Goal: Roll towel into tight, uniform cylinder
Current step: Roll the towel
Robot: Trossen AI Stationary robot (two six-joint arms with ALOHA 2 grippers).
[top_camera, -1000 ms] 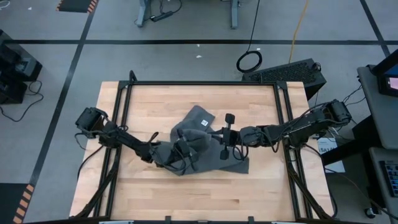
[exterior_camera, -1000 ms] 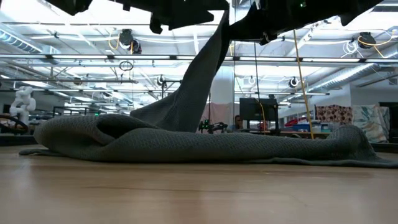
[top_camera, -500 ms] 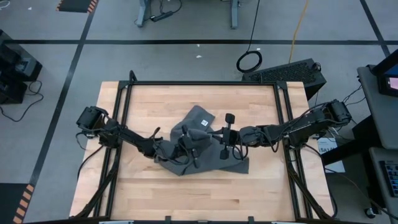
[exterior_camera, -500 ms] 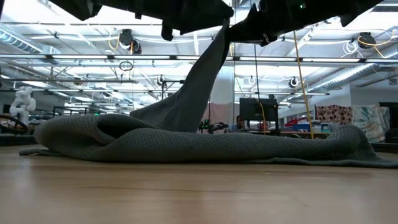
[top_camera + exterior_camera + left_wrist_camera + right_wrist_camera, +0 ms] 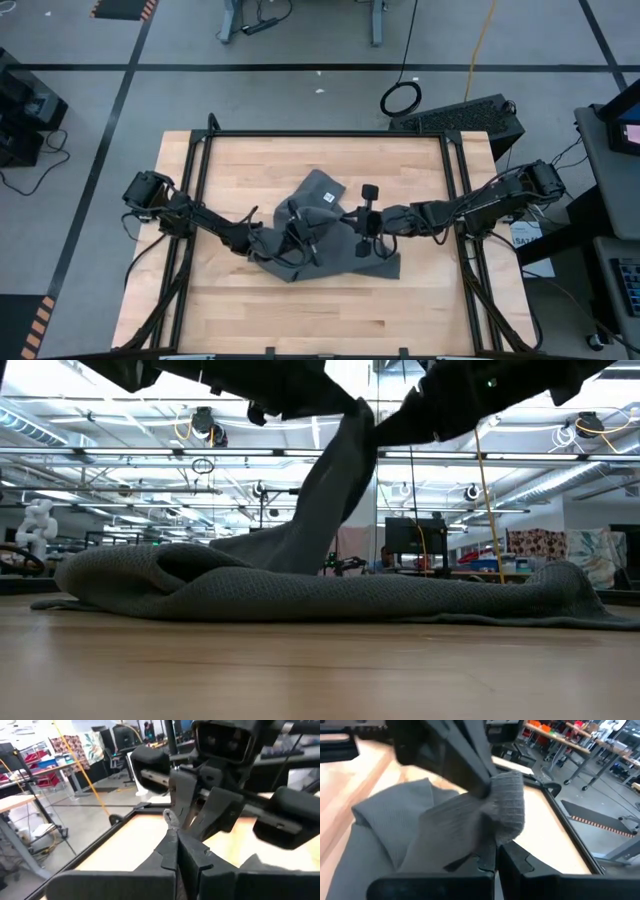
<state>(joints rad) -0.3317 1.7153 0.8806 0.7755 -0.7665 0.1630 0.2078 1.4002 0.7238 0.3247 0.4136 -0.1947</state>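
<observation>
Grey towel (image 5: 322, 232) hangs pinched between left end effector (image 5: 312, 228) and right end effector (image 5: 352, 215), both raised mid-table.

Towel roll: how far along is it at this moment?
Nothing looks rolled: the towel lies crumpled on the table, no cylinder visible. In hand: the left gripper and right gripper are both shut on a peak of cloth raised above the heap. Left: spreading it flat and all the rolling.

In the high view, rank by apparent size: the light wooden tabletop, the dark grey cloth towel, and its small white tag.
1. Light wooden tabletop
2. Dark grey cloth towel
3. Small white tag
</observation>
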